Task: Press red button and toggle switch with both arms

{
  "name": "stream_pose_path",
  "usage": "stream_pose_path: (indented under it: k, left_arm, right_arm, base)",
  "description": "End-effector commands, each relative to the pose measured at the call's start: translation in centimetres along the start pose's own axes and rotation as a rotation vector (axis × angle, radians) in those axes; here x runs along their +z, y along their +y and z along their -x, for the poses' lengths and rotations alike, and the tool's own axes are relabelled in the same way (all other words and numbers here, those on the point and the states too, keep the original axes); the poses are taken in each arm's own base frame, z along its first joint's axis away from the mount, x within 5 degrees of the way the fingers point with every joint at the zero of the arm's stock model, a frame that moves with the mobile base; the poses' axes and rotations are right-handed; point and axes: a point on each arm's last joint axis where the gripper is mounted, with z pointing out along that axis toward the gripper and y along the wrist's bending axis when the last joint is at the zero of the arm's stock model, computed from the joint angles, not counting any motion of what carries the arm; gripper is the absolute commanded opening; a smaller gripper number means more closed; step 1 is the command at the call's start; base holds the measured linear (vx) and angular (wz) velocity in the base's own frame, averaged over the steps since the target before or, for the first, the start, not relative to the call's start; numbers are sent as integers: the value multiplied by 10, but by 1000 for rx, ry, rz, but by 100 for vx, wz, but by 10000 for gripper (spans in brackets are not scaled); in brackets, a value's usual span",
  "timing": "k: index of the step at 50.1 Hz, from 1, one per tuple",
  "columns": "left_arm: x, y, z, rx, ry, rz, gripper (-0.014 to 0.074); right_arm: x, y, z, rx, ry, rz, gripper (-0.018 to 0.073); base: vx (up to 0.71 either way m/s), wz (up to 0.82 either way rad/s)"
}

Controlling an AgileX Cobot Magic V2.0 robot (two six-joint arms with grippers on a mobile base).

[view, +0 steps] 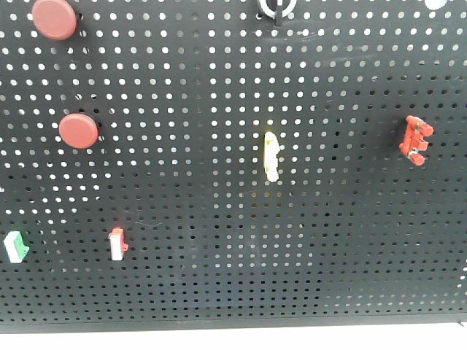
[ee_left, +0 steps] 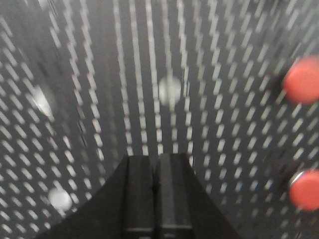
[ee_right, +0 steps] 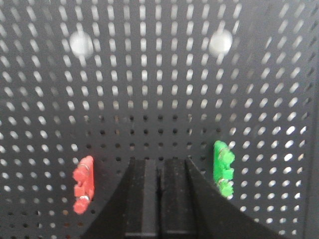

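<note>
Front view: toggle switch (view: pixel 276 9) at 12 o'clock, cropped by top edge; red button (view: pixel 78 130) at 9 o'clock, second red button (view: pixel 55 18) at 10 | left claw (ee_left: pixel 158 162) clenched, empty, buttons at 3 and 4 o'clock, apart | right claw (ee_right: pixel 160 164) clenched, empty, toggle unseen there | clenched probably for blunt poking

The upper red button (view: pixel 55 18) is a round, matte red disc at the far left of the upright black pegboard (view: pixel 219 240), its top cut by the frame edge. The lower red button (view: pixel 78 130), alike and slightly smaller, sits below it and a little to the right. The toggle switch (view: pixel 276 9) is at the top edge right of centre, well apart from both. It is mostly cropped, showing a white ring with a short black lever pointing down.
</note>
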Motion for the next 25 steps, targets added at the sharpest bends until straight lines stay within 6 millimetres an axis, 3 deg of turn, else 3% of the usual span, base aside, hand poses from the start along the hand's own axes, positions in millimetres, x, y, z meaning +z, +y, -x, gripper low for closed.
stream_pose_path:
  k: [1, 14, 25]
  left_arm:
    - [11, -6, 17, -25, -159, -42, 1]
    - [37, -42, 23, -70, -184, -237, 1]
    - [60, -69, 44, -106, -212, -340, 1]
  right_arm:
    - [-1, 0, 23, -4, -173, 0, -3]
    - [-2, 0, 27, -4, -220, 2, -3]
    - [-2, 0, 27, -4, -215, 2, -3]
  base:
    - [0, 0]
    - [0, 0]
    - [0, 0]
